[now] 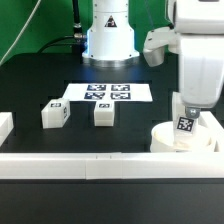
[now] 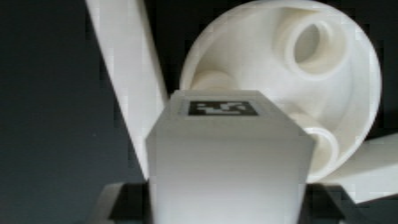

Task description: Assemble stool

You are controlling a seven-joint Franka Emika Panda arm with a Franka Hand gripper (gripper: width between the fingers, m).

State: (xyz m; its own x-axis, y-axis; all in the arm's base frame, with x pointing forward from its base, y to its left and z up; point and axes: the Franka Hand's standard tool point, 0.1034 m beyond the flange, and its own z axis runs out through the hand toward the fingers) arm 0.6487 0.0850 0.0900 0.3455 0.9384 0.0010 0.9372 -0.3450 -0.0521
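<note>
The round white seat (image 1: 172, 139) lies at the exterior view's right, against the front rail. One white leg (image 1: 186, 122) with a square tag stands upright on the seat, and my gripper (image 1: 187, 108) comes down over it from above. In the wrist view the leg (image 2: 231, 150) fills the middle, and the dark fingers (image 2: 128, 200) press on its two sides. Behind the leg is the seat (image 2: 285, 70) with one of its holes showing. The gripper is shut on this leg. Two more legs (image 1: 55, 115) (image 1: 103, 114) lie loose on the black table.
The marker board (image 1: 108, 93) lies flat at the back middle, before the arm's base (image 1: 108, 40). A long white rail (image 1: 80, 160) runs along the front edge and shows in the wrist view as a rail (image 2: 121, 60) beside the seat. A short rail piece (image 1: 5, 126) sits at the left.
</note>
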